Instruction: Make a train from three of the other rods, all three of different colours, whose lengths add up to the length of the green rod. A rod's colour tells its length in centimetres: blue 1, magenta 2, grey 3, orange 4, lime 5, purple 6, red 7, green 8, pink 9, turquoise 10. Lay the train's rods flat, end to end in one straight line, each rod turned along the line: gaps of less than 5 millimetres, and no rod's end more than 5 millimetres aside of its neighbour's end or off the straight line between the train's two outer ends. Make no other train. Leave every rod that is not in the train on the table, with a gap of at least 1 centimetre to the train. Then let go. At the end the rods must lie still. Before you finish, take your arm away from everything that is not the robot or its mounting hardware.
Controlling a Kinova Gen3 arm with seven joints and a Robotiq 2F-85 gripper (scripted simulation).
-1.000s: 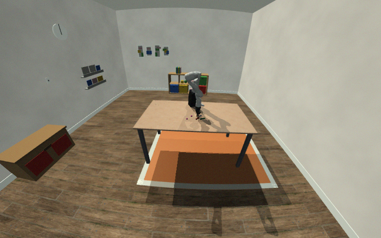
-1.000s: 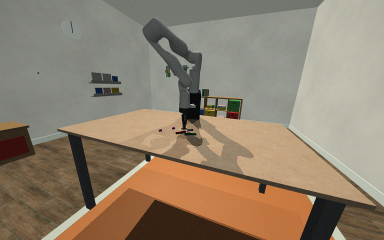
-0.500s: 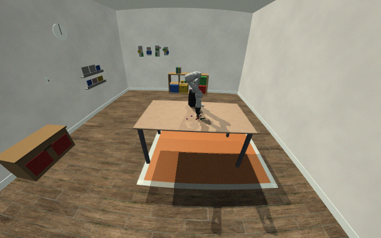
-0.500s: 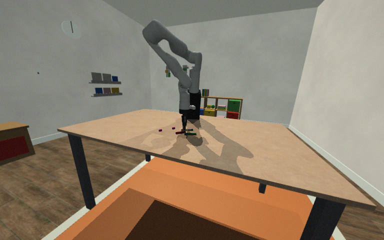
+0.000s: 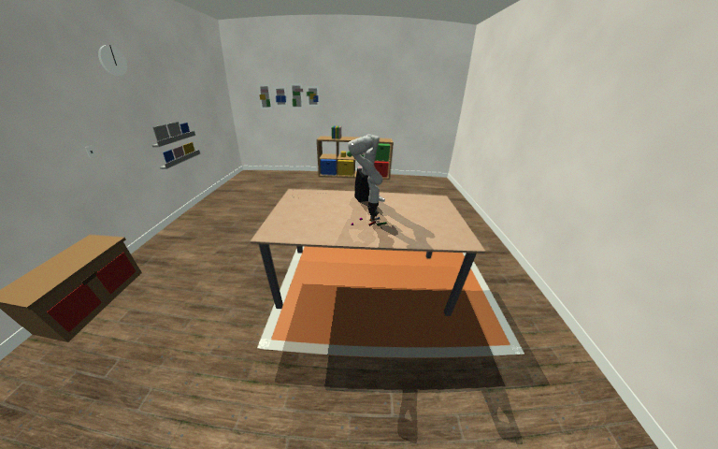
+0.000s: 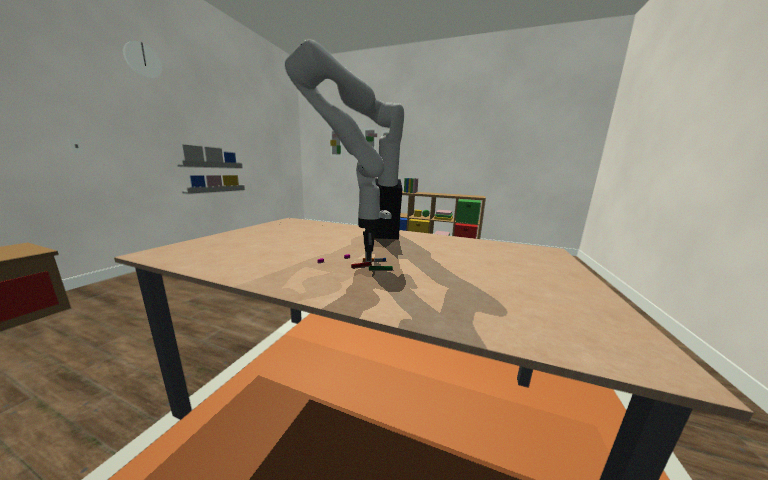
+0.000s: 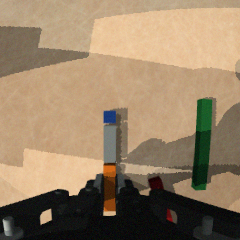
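- Rods: small, stiff, square-sectioned sticks with flat matte faces; likely very light, easy to nudge askew, so best gripped across the narrow width near mid-length.
- Pincer (image 7: 110, 197) nearly closed on the orange rod (image 7: 109, 187), low over the tabletop (image 6: 538, 305).
- Orange rod in line with the grey rod (image 7: 110, 144) and blue rod (image 7: 110, 117) beyond it, apparently end to end; joints too small to judge for gaps.
- Green rod (image 7: 202, 145) lying apart to the right, roughly parallel to the line.
- Red rod (image 7: 156, 183) just beside the pincer, partly hidden, but clear of the train.
- Magenta rods (image 6: 320, 260) off to one side.
- Tabletop smooth, pale wood-toned, heavily shadowed.
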